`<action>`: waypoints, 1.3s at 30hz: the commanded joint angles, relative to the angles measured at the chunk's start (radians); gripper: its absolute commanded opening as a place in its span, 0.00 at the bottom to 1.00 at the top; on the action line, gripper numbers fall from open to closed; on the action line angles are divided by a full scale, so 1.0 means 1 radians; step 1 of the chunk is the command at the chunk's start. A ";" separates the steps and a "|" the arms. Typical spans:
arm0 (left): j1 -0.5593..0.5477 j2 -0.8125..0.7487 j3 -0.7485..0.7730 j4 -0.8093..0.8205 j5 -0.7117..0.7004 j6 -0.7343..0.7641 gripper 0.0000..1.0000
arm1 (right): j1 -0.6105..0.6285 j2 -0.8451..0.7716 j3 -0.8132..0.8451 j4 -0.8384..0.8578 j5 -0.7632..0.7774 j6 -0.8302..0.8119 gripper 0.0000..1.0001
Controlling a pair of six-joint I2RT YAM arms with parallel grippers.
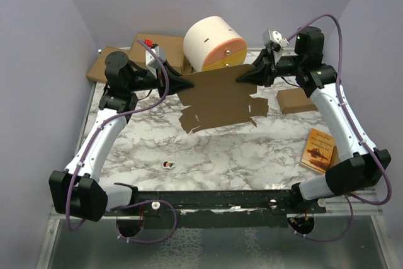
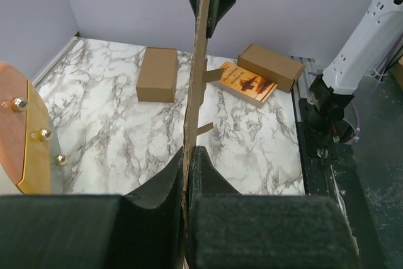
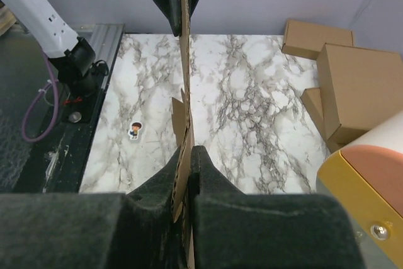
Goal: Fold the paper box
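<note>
The left gripper (image 1: 186, 83) is clamped on the left edge of the paper box (image 1: 220, 99). In the left wrist view its fingers (image 2: 170, 181) are pressed together on the cardboard (image 2: 199, 74), which shows edge-on. The right gripper (image 1: 243, 78) is likewise closed on the box's upper right edge. In the right wrist view its fingers (image 3: 204, 174) pinch the sheet (image 3: 184, 86) with no gap.

The box is a flat brown die-cut sheet stretched between the two grippers. It is lifted off the marble table (image 1: 208, 149) over the rear middle of the surface. Its notched flaps hang along the edge nearer the arm bases.

Just behind the sheet stands a round cream container with an orange and yellow face (image 1: 213, 43). Behind the left gripper lie larger brown cartons (image 1: 157, 47). To the right of the sheet, under the right arm, a small flat brown carton (image 1: 296, 100) rests on the table. Nearer the front right lies an orange-covered book (image 1: 318, 150), and the left wrist view shows a thicker small carton (image 2: 271, 66) just beside it. A small sticker (image 1: 167, 165) sits on the marble towards the front left.
</note>
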 commanded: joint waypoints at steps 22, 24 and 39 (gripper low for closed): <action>0.377 -0.107 -0.455 0.660 -0.233 -0.504 0.32 | -0.100 0.006 0.198 0.021 -0.122 0.222 0.01; 0.331 -0.053 -0.456 0.827 -0.200 -0.573 0.33 | -0.100 0.010 0.195 0.063 -0.149 0.275 0.01; 0.127 0.131 -0.461 1.462 -0.081 -0.823 0.40 | -0.100 0.011 0.176 0.207 -0.217 0.421 0.01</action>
